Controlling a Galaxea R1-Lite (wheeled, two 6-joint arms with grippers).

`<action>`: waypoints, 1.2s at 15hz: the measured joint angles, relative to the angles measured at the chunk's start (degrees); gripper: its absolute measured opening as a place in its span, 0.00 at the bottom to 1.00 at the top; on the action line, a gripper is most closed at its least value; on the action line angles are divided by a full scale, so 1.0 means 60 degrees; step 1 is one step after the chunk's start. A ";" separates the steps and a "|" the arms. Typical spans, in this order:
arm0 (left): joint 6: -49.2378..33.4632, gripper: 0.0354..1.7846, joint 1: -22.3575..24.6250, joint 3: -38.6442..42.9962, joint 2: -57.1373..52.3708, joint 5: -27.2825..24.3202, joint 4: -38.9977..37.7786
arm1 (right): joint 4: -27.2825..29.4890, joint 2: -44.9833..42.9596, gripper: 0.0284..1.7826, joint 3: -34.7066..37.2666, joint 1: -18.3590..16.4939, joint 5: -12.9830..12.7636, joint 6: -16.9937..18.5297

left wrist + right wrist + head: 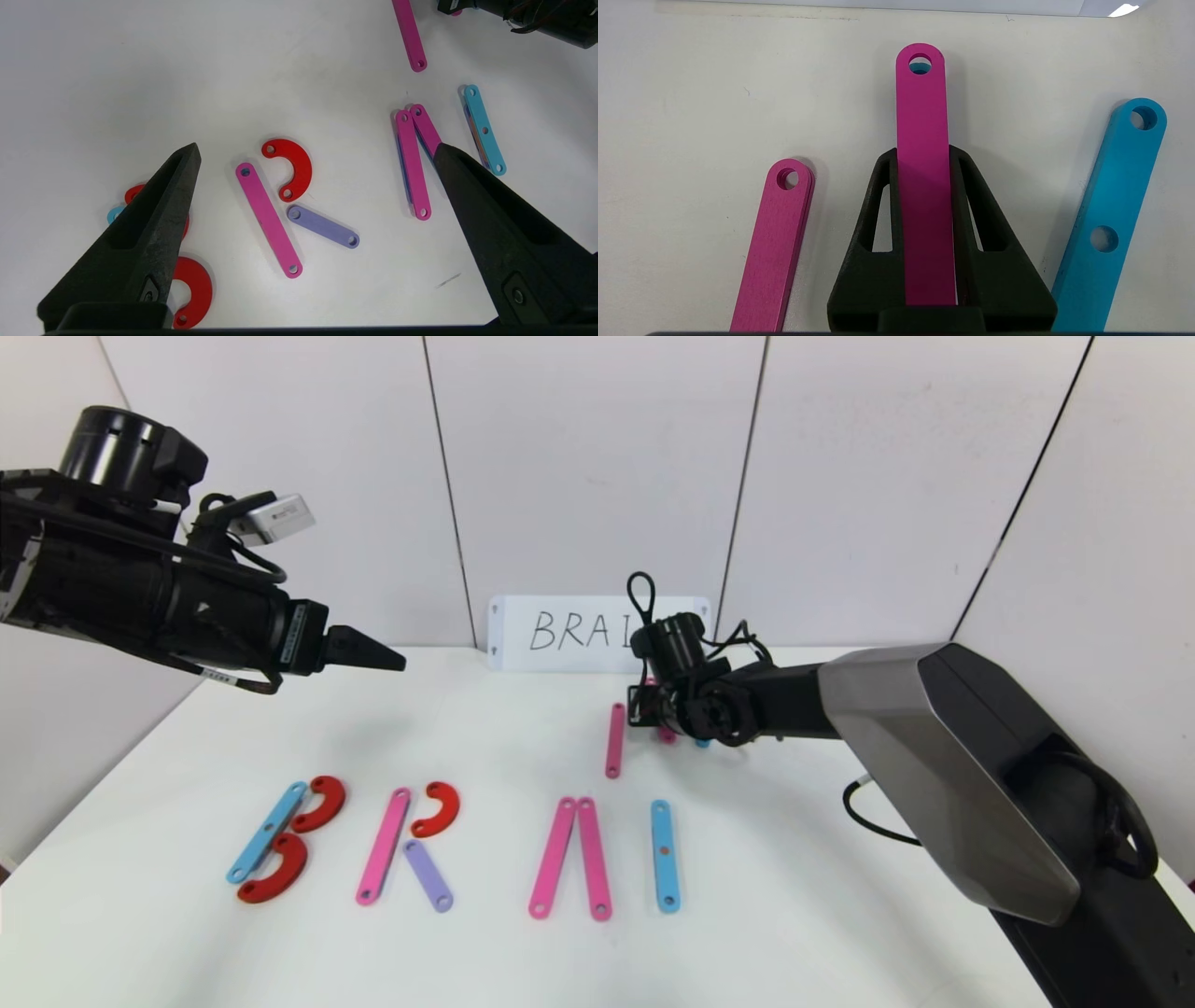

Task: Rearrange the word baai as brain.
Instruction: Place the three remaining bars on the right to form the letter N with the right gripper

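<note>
1. A white tabletop (822, 915) spreads out in front of me, plain and matte.
2. Behind it stand white wall panels (588, 476), split by thin dark seams running upward.
3. More panels close in at an angle on my left (56, 728) and on my right (1102, 523).
4. A white card (560, 633) with handwriting leans against the back wall where table and wall meet.
5. The light is soft and even, casting only faint shadows on the table.

White card (597, 633) against back wall, behind plastic letters: handwritten "BRAI", rest hidden by right arm's wrist camera. Plastic pieces on table in front of card spell B, R, A, I. No other legible text.
</note>
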 joint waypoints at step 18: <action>-0.0012 0.97 0.0008 -0.0022 0.0014 0.0033 -0.0024 | 0.0065 -0.4029 0.16 0.4708 0.0000 -0.0033 0.0794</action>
